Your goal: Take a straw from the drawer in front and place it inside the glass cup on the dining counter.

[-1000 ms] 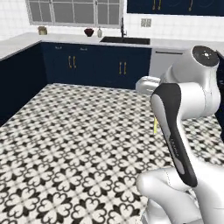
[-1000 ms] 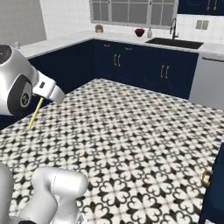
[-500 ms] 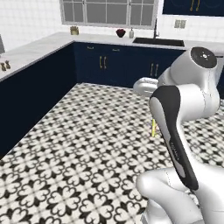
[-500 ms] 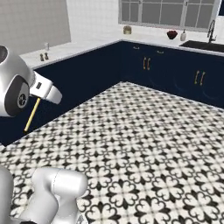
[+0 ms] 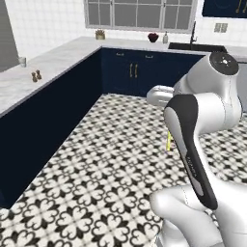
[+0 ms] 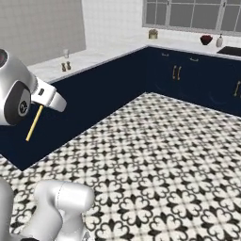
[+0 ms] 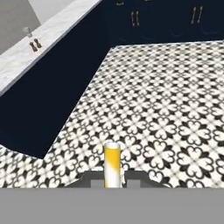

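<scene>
My gripper (image 7: 112, 178) is shut on the straw (image 7: 112, 164), a thin pale-yellow stick that pokes up between the dark fingertips. From the right base the straw (image 6: 34, 123) hangs slanted below the gripper (image 6: 42, 106), against the navy side of the counter. From the left base a short piece of the straw (image 5: 169, 140) shows beside my forearm. A small pale glass cup (image 5: 21, 61) (image 6: 66, 53) (image 7: 27, 31) stands upright far off on the marble dining counter (image 5: 58, 62) (image 6: 94, 59) with its navy base. The drawer is out of view.
Two small brown shakers (image 5: 36, 75) (image 6: 66, 66) stand on the marble near the cup. Navy cabinets with brass handles (image 5: 132, 71), a sink tap (image 5: 192, 34) and a dark red bowl (image 5: 153, 37) line the back wall. Patterned tile floor (image 5: 96, 164) lies open between me and the counters.
The whole scene has slid to the right in both base views, so the base has turned left. The left counter with the cup has come into view. The straw stays in the gripper.
</scene>
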You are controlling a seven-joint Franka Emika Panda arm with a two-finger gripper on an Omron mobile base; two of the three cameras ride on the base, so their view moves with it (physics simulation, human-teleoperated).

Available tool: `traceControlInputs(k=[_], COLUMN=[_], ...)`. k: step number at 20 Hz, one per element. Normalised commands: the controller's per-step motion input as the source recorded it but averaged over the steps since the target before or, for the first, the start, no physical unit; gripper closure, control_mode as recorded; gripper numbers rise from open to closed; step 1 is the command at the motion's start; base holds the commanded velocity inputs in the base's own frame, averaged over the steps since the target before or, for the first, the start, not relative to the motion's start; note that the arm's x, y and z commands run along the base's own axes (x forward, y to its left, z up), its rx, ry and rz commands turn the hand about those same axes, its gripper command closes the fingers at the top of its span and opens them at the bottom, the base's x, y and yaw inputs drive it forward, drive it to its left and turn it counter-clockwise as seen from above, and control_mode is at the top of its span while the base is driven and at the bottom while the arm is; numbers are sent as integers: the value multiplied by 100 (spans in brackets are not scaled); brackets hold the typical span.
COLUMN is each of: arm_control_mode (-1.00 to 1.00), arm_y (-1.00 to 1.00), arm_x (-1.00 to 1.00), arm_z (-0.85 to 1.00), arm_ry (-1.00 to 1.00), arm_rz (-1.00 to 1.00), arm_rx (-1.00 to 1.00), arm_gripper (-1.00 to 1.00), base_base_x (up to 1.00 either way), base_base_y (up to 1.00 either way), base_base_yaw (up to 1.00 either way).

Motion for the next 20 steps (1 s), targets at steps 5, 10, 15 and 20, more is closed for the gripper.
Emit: traceControlInputs(k=[5, 10, 15, 20], arm_control_mode=[100, 100, 100, 100], arm_y=[0, 0, 0, 0], arm_x=[0, 0, 0, 0], arm_z=[0, 0, 0, 0], arm_ry=[0, 0, 0, 0], arm_rz=[0, 0, 0, 0], arm_rx=[0, 0, 0, 0], arm_gripper=[100, 100, 100, 100], base_base_x=[21, 5, 0, 0], base_base_y=[100, 100, 100, 100], base_base_yaw=[0, -3, -9, -13])
